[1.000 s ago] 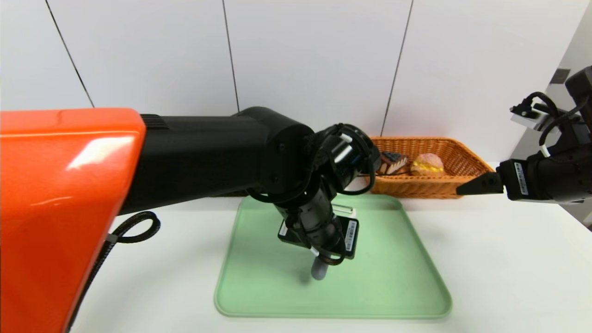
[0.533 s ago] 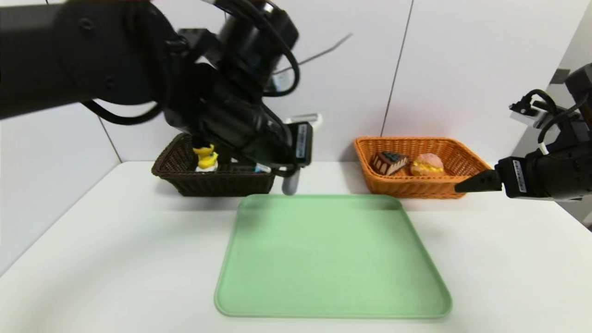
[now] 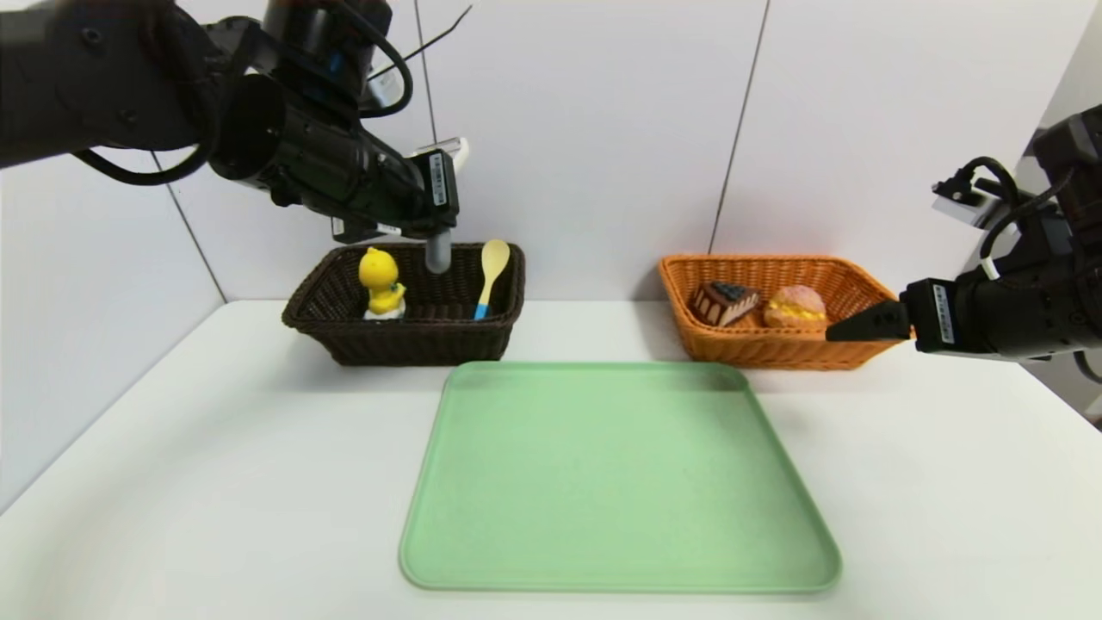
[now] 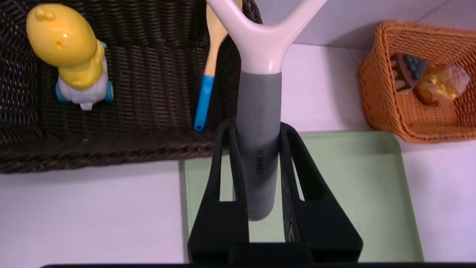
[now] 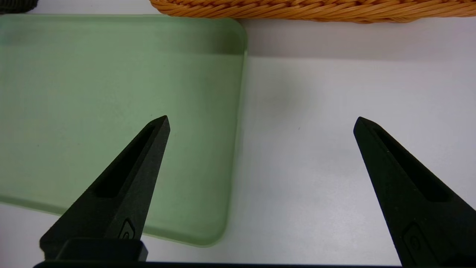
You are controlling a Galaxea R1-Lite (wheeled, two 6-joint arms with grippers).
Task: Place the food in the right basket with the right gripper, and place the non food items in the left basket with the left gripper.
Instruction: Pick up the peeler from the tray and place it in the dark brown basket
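My left gripper (image 3: pixel 439 226) is shut on the grey handle of the white peeler (image 4: pixel 257 123), held in the air above the dark brown basket (image 3: pixel 405 344). In that basket stand the yellow duck toy (image 3: pixel 380 282) and the blue-handled yellow spoon (image 3: pixel 489 275), leaning on its wall. The orange basket (image 3: pixel 775 349) holds the chocolate cake slice (image 3: pixel 725 301) and the cream puff (image 3: pixel 796 306). My right gripper (image 5: pixel 260 123) hangs open and holds nothing, well above the table by the orange basket's near right corner.
A pale green tray (image 3: pixel 620 482) lies in the middle of the white table, nothing on it. A white panelled wall runs behind the baskets. The table's right edge is close to my right arm.
My left arm lifted the peeler off the green tray and swung it back and to the left, up over the dark basket. The right gripper barely shifted.
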